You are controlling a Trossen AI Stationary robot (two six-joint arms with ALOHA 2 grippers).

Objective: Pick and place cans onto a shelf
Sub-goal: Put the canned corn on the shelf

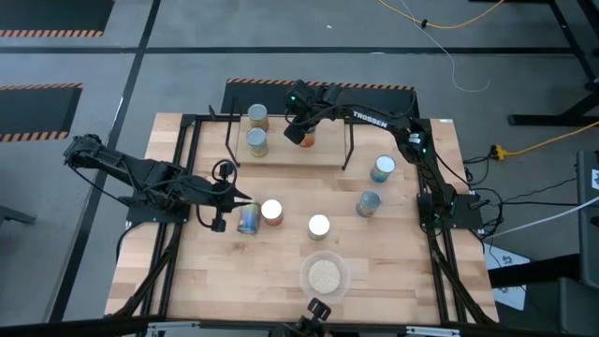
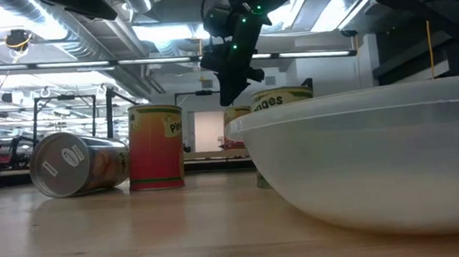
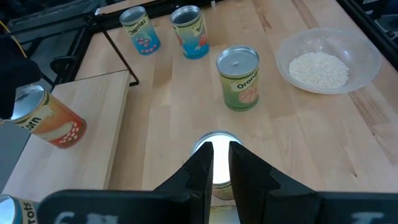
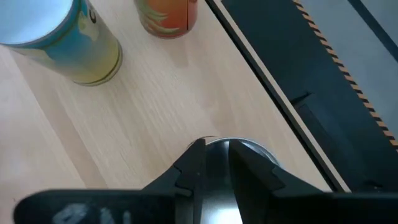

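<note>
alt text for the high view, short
Overhead of a wooden table: the right gripper is just above a can on the shelf, where two other cans stand. The left gripper is at a tipped can; four more cans and a bowl of grains sit on the table.

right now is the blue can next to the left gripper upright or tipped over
Tipped over. In the low view the blue-labelled cylindrical tin can lies on its side, silver end facing the camera, beside an upright red can.
</note>
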